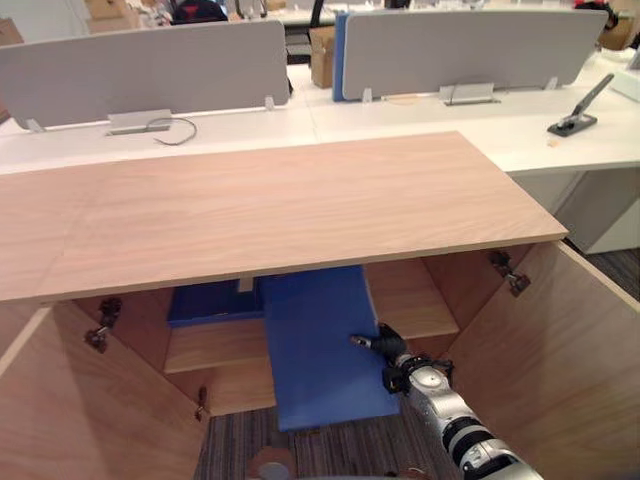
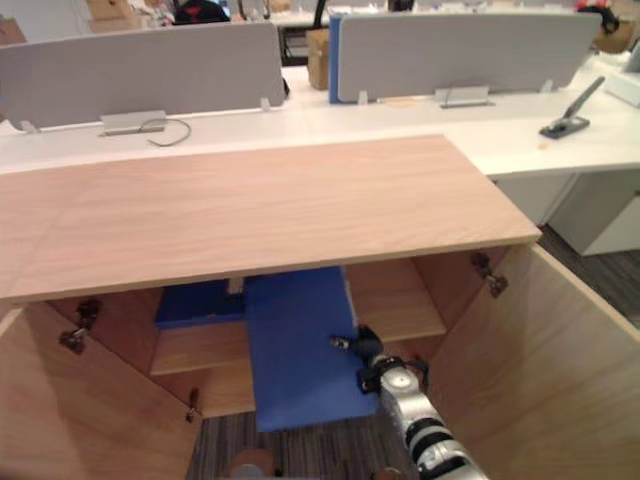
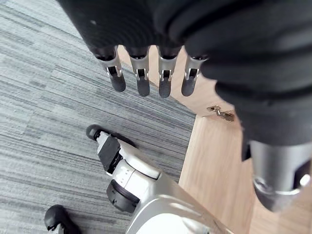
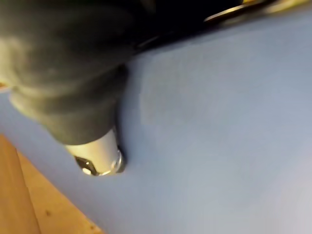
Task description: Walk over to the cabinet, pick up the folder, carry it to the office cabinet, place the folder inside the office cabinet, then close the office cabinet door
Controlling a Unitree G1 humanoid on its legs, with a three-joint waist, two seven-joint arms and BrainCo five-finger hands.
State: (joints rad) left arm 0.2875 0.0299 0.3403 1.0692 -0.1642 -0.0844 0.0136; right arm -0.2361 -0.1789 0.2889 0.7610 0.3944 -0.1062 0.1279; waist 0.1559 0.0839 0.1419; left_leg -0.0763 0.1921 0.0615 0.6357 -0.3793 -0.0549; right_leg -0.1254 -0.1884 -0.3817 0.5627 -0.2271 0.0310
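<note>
A blue folder (image 1: 312,345) juts out of the open wooden cabinet (image 1: 260,210), its far end on the shelf (image 1: 215,345) and its near end hanging over the carpet. My right hand (image 1: 388,352) is at the folder's right edge, with the thumb (image 4: 97,158) pressed on its top face, pinching it; the fingers underneath are hidden. My left hand (image 3: 141,73) hangs over the carpet by the cabinet's left door, fingers straight and holding nothing.
Both cabinet doors stand wide open, the left door (image 1: 60,400) and the right door (image 1: 565,350). A second blue item (image 1: 212,300) lies further back on the shelf. White desks with grey dividers (image 1: 150,70) stand behind the cabinet.
</note>
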